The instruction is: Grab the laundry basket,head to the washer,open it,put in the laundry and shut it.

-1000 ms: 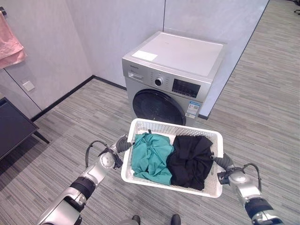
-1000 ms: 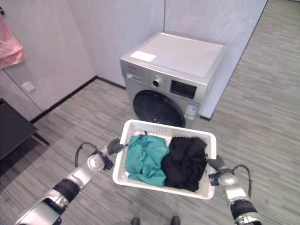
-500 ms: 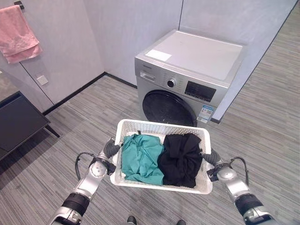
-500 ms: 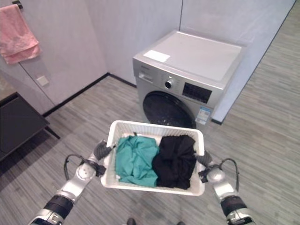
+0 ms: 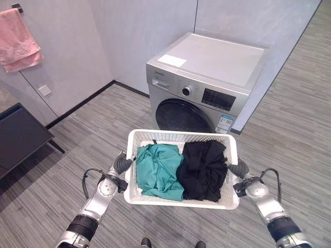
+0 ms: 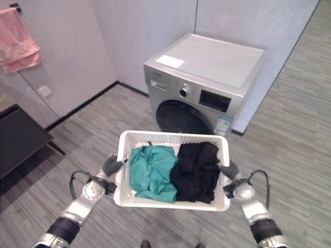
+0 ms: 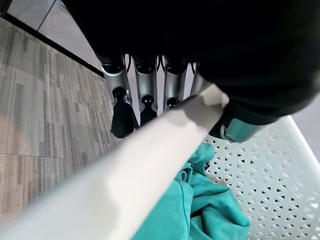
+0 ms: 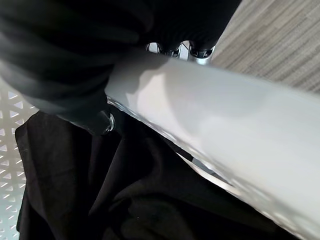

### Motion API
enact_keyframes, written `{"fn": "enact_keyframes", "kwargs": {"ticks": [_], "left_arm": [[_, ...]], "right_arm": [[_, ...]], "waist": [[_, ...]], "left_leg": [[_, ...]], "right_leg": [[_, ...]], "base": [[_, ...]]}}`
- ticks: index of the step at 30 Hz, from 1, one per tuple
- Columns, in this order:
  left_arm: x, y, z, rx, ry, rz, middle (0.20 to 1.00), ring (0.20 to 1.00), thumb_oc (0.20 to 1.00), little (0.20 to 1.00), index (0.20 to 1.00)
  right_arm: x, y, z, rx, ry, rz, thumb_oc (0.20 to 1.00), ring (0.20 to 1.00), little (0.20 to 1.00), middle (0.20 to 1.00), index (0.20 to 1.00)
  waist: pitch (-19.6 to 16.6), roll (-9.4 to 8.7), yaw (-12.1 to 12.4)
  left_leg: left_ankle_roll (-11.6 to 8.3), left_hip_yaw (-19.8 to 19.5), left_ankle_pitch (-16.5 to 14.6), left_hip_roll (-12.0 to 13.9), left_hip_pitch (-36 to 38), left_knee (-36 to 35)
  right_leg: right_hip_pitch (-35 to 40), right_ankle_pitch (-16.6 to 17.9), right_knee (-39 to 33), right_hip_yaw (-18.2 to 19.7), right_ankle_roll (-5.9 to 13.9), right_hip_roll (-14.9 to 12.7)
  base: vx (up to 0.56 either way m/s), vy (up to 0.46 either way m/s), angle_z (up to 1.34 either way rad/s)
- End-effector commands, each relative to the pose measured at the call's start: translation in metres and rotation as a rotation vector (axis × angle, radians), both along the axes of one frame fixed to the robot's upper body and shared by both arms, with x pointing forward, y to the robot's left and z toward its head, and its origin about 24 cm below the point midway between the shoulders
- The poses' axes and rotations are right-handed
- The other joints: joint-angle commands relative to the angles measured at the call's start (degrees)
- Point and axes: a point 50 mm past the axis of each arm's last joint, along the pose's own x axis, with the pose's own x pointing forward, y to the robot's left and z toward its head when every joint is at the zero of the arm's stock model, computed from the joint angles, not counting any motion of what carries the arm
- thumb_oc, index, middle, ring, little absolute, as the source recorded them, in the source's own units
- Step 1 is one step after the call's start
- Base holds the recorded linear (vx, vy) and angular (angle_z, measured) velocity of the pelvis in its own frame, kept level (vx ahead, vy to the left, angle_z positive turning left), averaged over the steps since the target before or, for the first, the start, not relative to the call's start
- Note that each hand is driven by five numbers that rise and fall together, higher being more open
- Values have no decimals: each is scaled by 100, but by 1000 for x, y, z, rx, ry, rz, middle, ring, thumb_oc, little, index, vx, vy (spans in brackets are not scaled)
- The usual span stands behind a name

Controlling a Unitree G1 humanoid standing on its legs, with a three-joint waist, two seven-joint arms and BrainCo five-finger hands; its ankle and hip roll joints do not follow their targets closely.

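Left eye view: the white laundry basket (image 5: 182, 199) sits in the lower middle of the frame, its long axis running across the picture, carried between the two hands. The left hand (image 5: 122, 165) grips the basket's left end, the right hand (image 5: 238, 168) its right end, each at about the same height, so neither is nearer the machine. Inside lie a teal garment (image 5: 159, 170) on the left and a black garment (image 5: 204, 169) on the right. The washing machine (image 5: 207, 82) stands straight ahead in the upper middle, its round dark door (image 5: 183, 116) shut and just beyond the basket's far rim. A pink towel (image 5: 18, 41) hangs in the upper left corner, and a dark low table (image 5: 20, 137) stands at the left edge.

Right eye view: the same layout, with the basket centred under the door (image 6: 187, 118). By my reading the walk to the washer is nearly done, and opening the door calls for one hand to be freed first.

Left wrist view: the fingers (image 7: 141, 80) curl over the basket's white rim (image 7: 125, 185), holding it; teal cloth shows beyond.

Right wrist view: the fingers (image 8: 200, 51) wrap the white rim (image 8: 220, 145), clasped on it, black cloth lying below.
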Motion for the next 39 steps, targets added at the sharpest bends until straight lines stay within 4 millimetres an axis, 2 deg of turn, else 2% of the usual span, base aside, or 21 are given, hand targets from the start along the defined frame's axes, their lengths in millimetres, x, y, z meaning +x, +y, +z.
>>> {"fn": "enact_keyframes", "kwargs": {"ticks": [1,2,6,8,9,10,11,13,15,17,18,25,30,31,32,33,34,35,36,37,39], "left_arm": [[36,41,60,46,-223,144,200,200,200,200,200],[47,35,80,43,-287,121,200,200,200,200,200],[60,25,106,59,-368,80,200,200,200,200,200],[65,21,119,84,-407,60,200,200,200,200,200],[68,16,126,90,-424,39,200,200,200,200,200],[68,16,126,91,-425,39,200,200,200,200,200],[68,20,132,106,-443,50,200,200,200,200,200],[67,22,133,106,-447,56,200,200,200,200,200],[63,24,142,68,-476,43,200,200,200,200,200],[63,18,164,48,-559,7,200,200,200,200,200],[65,14,172,49,-584,-8,200,200,200,200,200],[72,-8,232,54,-765,-86,200,200,200,200,200],[79,-16,245,38,-793,-91,200,200,200,200,200],[83,-22,251,27,-808,-92,200,200,200,200,200],[83,-22,251,27,-808,-91,200,200,200,200,200],[87,-28,254,16,-806,-103,200,200,200,200,200],[88,-29,258,8,-817,-97,200,200,200,200,200],[88,-27,259,8,-820,-92,200,200,200,200,200],[89,-28,258,9,-816,-83,200,200,200,200,200],[91,-26,260,1,-813,-69,200,200,200,200,200],[93,-27,261,-14,-806,-68,200,200,200,200,200]], "right_arm": [[24,-18,64,-17,-258,14,200,200,200,200,200],[26,-27,75,-42,-285,-3,200,200,200,200,200],[25,-45,88,-93,-312,-50,200,200,200,200,200],[23,-54,96,-119,-327,-65,200,200,200,200,200],[20,-58,100,-121,-339,-73,200,200,200,200,200],[20,-58,100,-121,-339,-73,200,200,200,200,200],[19,-58,106,-126,-360,-64,200,200,200,200,200],[18,-56,108,-123,-369,-49,200,200,200,200,200],[13,-57,115,-116,-397,-39,200,200,200,200,200],[-4,-72,132,-94,-479,-75,200,200,200,200,200],[-7,-75,137,-98,-504,-86,200,200,200,200,200],[4,-96,202,-244,-652,-129,200,200,200,200,200],[16,-93,222,-292,-668,-100,200,200,200,200,200],[23,-86,227,-297,-671,-66,200,200,200,200,200],[23,-86,227,-297,-672,-65,200,200,200,200,200],[31,-73,235,-299,-684,-1,200,200,200,200,200],[37,-63,238,-286,-694,39,200,200,200,200,200],[39,-61,240,-285,-698,44,200,200,200,200,200],[46,-48,243,-278,-704,92,200,200,200,200,200],[55,-35,251,-275,-718,133,200,200,200,200,200],[65,-17,253,-263,-716,189,200,200,200,200,200]], "waist": [[-202,-328,-2],[-150,-354,-32],[-154,-351,-130],[-128,-266,-221],[-20,-218,-289],[-27,-222,-282],[151,-151,-345],[208,-122,-322],[248,-99,-393],[227,-127,-608],[203,-145,-656],[186,-273,-746],[-24,-276,-721],[-94,-254,-743],[-92,-248,-751],[-50,-262,-697],[15,-292,-611],[20,-256,-665],[94,-314,-492],[189,-431,-444],[201,-521,-343]], "left_leg": [[-143,-144,-527,134,-303,573],[-84,-207,-755,35,-468,966],[99,-257,-938,-193,-599,1212],[260,-296,-1023,-335,-467,1161],[436,-338,-1035,-479,-365,1122],[437,-331,-1029,-483,-372,1117],[605,-310,-1104,-559,-219,1151],[670,-253,-1185,-600,-115,1151],[742,-222,-1223,-679,52,1073],[649,-285,-1276,-694,114,1033],[609,-318,-1264,-686,108,1017],[377,-225,-1576,-629,670,866],[305,-199,-1788,-662,892,894],[148,-201,-1774,-526,833,1298],[146,-204,-1783,-518,827,1312],[-181,-238,-1189,-260,360,2590],[-356,-337,-832,-208,64,3286],[-382,-376,-879,-153,-28,3419],[-508,-669,-491,-235,-282,3984],[-523,-903,-370,-189,-677,4393],[-419,-946,-554,83,-833,3918]], "right_leg": [[111,126,40,-115,713,-1057],[140,122,142,-98,744,-1190],[-49,95,654,18,763,-1469],[-206,-47,1269,189,686,-1548],[-557,-3,2079,414,595,-1584],[-574,-3,2086,424,595,-1588],[-863,51,2811,505,547,-1556],[-923,10,3081,394,547,-1608],[-1052,16,3322,149,526,-1429],[-1371,-231,3139,33,483,-890],[-1417,-189,2940,-45,454,-838],[-1653,488,1638,-763,762,-1108],[-1360,401,1109,-549,679,-791],[-1187,281,984,-538,576,-622],[-1183,282,979,-543,574,-617],[-904,130,833,-465,363,-407],[-747,61,741,-441,235,-302],[-754,69,718,-475,209,-259],[-588,-31,639,-306,53,-142],[-398,-114,521,-246,-74,-98],[-285,-184,466,-151,-11,-123]], "base": [[-4,117,-11],[-30,89,-9],[2,205,7],[34,285,5],[26,284,-1],[19,347,-2],[37,238,-2],[64,203,-22],[113,147,-48],[141,43,-26],[173,-67,23],[188,-67,31],[231,-59,-10],[258,-90,1],[242,-191,6],[105,-192,13],[92,-203,9],[44,-138,-2],[41,-114,-34],[95,-98,-44],[106,2,-39]]}}
